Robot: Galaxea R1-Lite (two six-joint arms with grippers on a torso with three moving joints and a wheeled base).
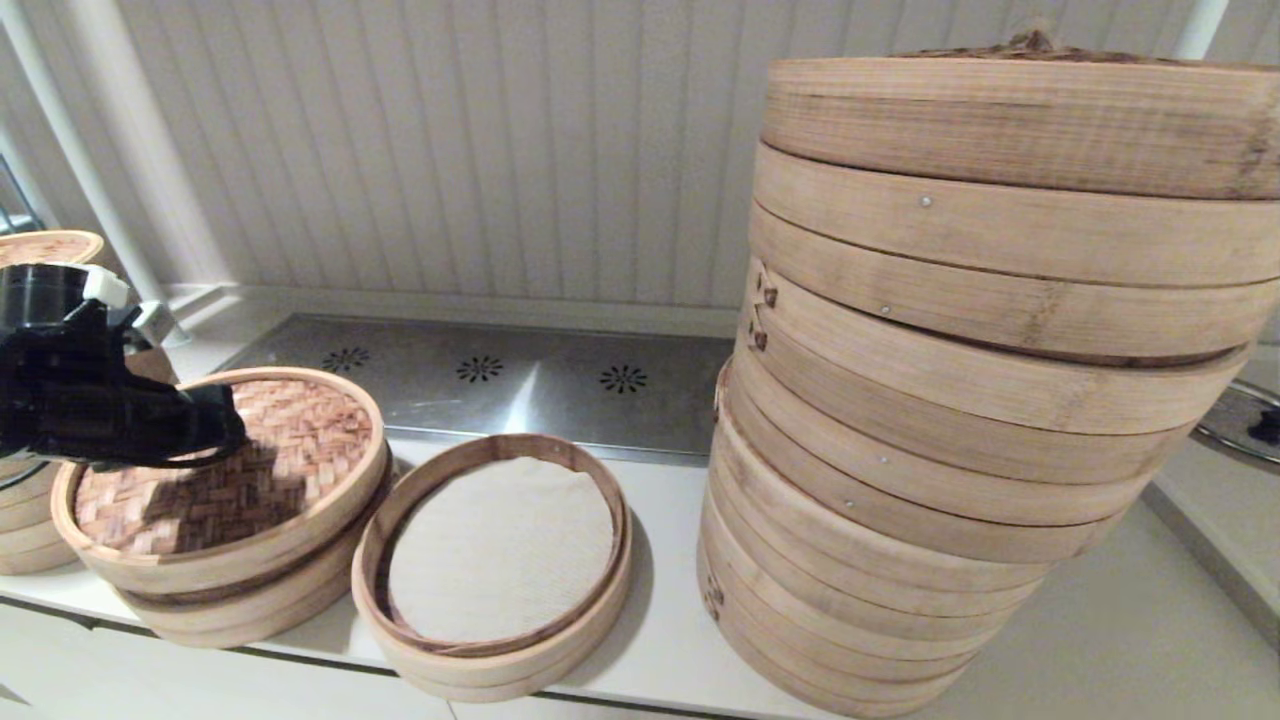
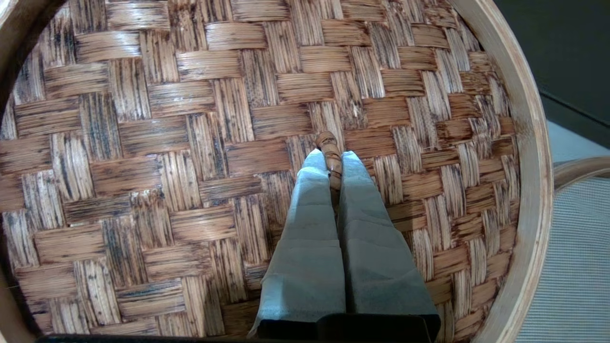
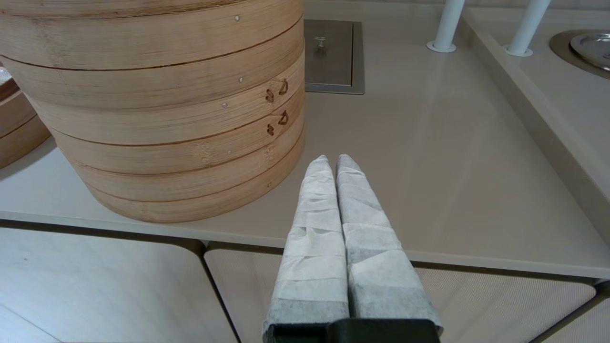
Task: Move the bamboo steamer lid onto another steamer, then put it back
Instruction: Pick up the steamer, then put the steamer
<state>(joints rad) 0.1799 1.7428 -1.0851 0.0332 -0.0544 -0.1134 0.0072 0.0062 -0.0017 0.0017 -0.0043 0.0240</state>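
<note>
The bamboo steamer lid (image 1: pixel 300 440), with its brown herringbone top and pale rim, lies over a small pale basket (image 1: pixel 240 615) at the left of the counter, shifted slightly off it. I cannot tell whether the two touch. My left gripper (image 1: pixel 225 440) is above the lid's middle. In the left wrist view the left gripper (image 2: pixel 329 159) is shut on the lid's small centre loop (image 2: pixel 328 142). Right beside it stands another steamer (image 1: pixel 480 672), uncovered, its white liner (image 1: pixel 500 545) showing. My right gripper (image 3: pixel 332 159) is shut on nothing, low at the counter's front edge.
A huge stack of steamers (image 1: pixel 960 400) fills the right side, close to the uncovered basket. A medium stack (image 1: pixel 25 535) with a woven lid (image 1: pixel 45 245) stands at the far left behind my left arm. A steel vent panel (image 1: pixel 480 380) lies at the back. White posts (image 3: pixel 445 24) rise far right.
</note>
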